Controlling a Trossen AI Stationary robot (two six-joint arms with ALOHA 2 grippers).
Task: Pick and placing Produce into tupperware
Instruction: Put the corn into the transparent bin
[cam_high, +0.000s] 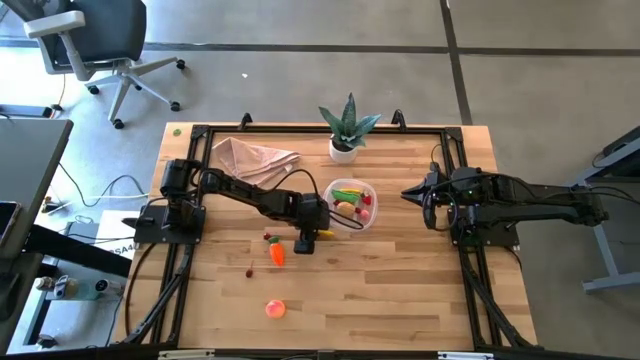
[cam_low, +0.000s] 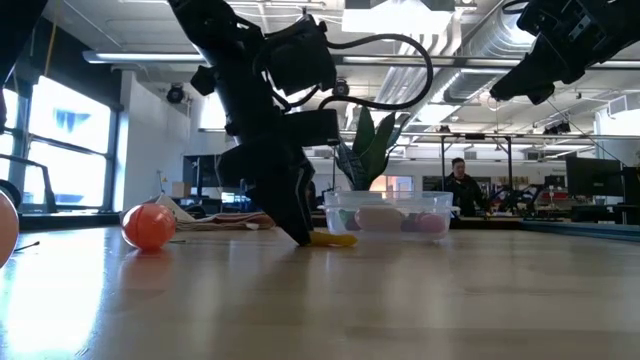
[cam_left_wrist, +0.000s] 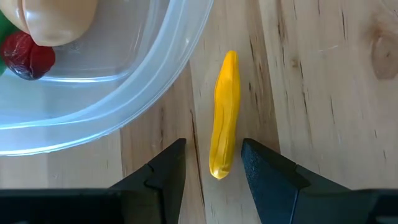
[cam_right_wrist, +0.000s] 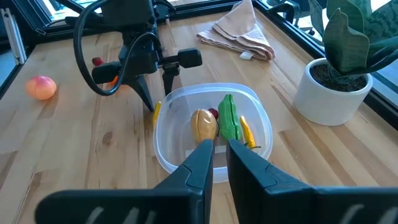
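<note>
Closest to the left wrist camera, the left gripper (cam_left_wrist: 213, 163) stands with its two dark fingers apart on either side of a yellow strip (cam_left_wrist: 224, 116), which lies flat on the wooden table (cam_high: 400, 290) just beside the tupperware (cam_high: 372, 215); the fingers straddle its near end without clearly pressing it. From above, the table fills the centre of the frame, with the left arm reaching in from the left edge to the middle and the right arm waiting at the right, its gripper (cam_high: 408, 192) raised, fingers nearly together and holding nothing. A beige cloth (cam_high: 250, 157) lies at the upper left of the table, a potted plant (cam_high: 346, 127) at upper centre. Just below the plant, the clear tupperware holds a green pod (cam_right_wrist: 227, 118), a tan piece (cam_right_wrist: 204, 124) and small red bits. Left of centre lie an orange carrot (cam_high: 277, 253) and, lower, a pink-orange peach (cam_high: 274, 309).
</note>
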